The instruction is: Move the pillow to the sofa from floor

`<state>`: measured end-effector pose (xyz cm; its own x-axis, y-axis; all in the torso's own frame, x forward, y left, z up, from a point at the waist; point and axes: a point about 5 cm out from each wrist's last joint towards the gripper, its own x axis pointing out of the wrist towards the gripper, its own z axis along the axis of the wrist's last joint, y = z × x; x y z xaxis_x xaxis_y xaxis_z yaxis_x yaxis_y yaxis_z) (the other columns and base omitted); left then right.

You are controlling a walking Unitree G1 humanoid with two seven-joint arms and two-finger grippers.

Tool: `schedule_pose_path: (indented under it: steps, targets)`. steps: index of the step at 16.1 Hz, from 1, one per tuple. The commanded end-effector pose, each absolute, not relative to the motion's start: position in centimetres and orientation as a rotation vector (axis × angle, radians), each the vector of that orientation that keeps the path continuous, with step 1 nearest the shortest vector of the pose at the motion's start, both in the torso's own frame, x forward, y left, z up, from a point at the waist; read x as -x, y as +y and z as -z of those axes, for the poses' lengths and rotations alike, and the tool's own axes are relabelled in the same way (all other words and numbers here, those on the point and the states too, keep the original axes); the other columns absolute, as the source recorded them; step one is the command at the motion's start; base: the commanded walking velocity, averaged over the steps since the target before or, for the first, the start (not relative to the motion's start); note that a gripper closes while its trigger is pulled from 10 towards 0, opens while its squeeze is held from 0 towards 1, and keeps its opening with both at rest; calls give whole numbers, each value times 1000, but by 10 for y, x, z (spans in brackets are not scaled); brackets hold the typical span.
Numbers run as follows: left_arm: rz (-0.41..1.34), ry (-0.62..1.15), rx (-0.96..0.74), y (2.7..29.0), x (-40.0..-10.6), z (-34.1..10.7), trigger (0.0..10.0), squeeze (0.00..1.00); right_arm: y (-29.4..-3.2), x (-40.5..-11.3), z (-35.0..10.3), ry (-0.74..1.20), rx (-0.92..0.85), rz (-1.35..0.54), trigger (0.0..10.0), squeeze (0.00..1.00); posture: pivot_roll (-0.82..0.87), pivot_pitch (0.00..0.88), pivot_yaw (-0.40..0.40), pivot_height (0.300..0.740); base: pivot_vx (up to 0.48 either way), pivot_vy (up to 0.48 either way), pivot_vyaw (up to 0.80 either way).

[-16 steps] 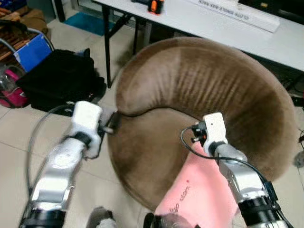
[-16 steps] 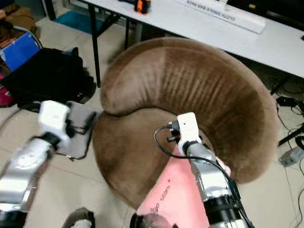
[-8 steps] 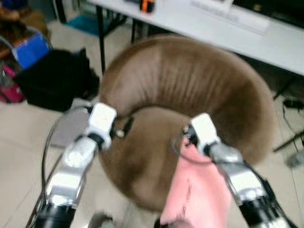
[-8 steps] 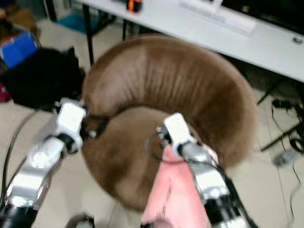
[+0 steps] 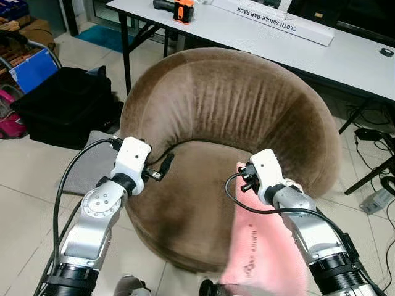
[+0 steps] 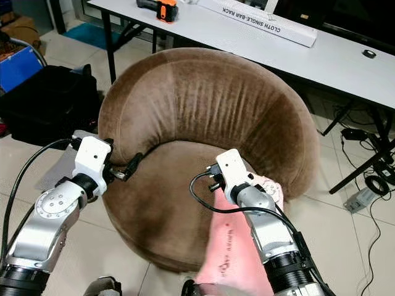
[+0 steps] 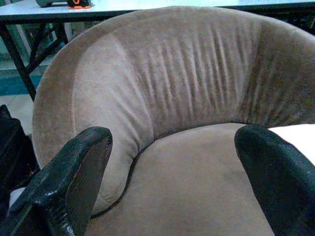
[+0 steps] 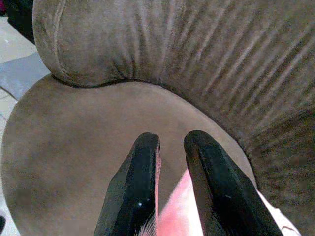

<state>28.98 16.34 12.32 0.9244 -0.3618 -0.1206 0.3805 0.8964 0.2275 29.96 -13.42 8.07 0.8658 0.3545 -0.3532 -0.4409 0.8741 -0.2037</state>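
The right gripper (image 8: pixel 170 147) pinches the pink pillow (image 5: pixel 262 259) between nearly closed fingers; the pillow hangs below it over the brown sofa (image 5: pixel 247 105) seat's front. The left gripper (image 7: pixel 172 162) is spread wide, holding nothing, facing the backrest.

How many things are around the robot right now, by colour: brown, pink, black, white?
Brown: 1, the round sofa.
Pink: 2, the pillow, pinched by the right gripper, and the bright pink thing beside the bag.
Black: at least 3, the bag and the adapter on the floor and the small round thing on the table.
White: 2, the table and the long box on it.
Total: at least 8. The left gripper is open over the seat.
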Motion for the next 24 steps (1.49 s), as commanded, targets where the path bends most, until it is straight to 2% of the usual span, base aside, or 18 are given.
schedule_pose_path:
  steps: [1,2,5,11,14,16,18,19,21,24]
  targets:
    - [398,99,-235,156,-291,-114,10000,0,-144,-302,-81,334,305,-409,10000,0,26,152,-160,740,0,0,0]
    - [411,111,-235,153,-293,-109,10000,0,-148,-302,-77,355,349,-414,10000,0,26,154,-160,740,0,0,0]
    - [565,197,-231,114,-305,-80,10000,0,-157,-299,-52,446,470,-432,10000,0,16,151,-162,740,0,0,0]
    - [793,281,-217,39,-321,-63,10000,0,-149,-303,-50,436,502,-433,10000,0,-42,136,-148,740,0,0,0]
    - [854,258,-247,26,-318,-62,10000,0,-179,-299,-37,493,542,-335,10000,0,-61,135,-140,740,0,0,0]
    - [841,219,-270,30,-320,-65,10000,0,-192,-298,-36,502,557,-285,10000,0,-69,139,-137,740,0,0,0]
    - [805,90,-238,49,-325,-84,10000,0,-221,-298,-34,509,601,-176,10000,0,-57,143,-139,740,0,0,0]
    - [781,27,-217,66,-323,-97,10000,0,-232,-299,-36,507,563,-142,10000,0,-39,144,-143,740,0,0,0]
    - [763,4,-200,74,-320,-103,10000,0,-236,-301,-38,492,571,-135,10000,0,-34,144,-145,740,0,0,0]
    - [545,-4,-122,137,-296,-106,10000,0,-253,-294,-36,446,409,-78,10000,0,3,146,-152,740,0,0,0]
